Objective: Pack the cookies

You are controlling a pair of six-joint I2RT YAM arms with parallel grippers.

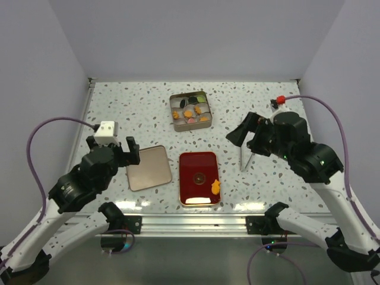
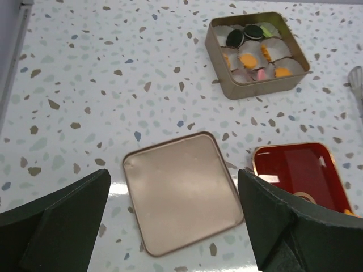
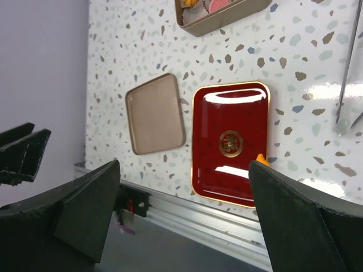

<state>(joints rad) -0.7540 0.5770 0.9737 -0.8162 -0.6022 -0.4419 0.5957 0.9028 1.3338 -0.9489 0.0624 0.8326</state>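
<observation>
Several cookies [image 1: 191,110] in orange, black, pink and green lie in paper cups inside a square gold tin [image 1: 174,119] at the back centre, also seen as cookies [image 2: 249,56] in the left wrist view. One irregular orange cookie [image 1: 215,187] rests on the near right edge of the red tray [image 1: 196,169]; the right wrist view shows only a tip of this cookie [image 3: 261,160]. My left gripper [image 1: 113,148] hovers open above the tin's lid [image 2: 181,192]. My right gripper [image 1: 246,135] is open and raised at the right, holding nothing.
The flat gold lid [image 1: 148,167] lies left of the red tray. Metal tongs [image 1: 244,157] lie on the table right of the tray, under the right gripper. Grey walls close in the left, back and right; an aluminium rail [image 1: 196,222] runs along the near edge.
</observation>
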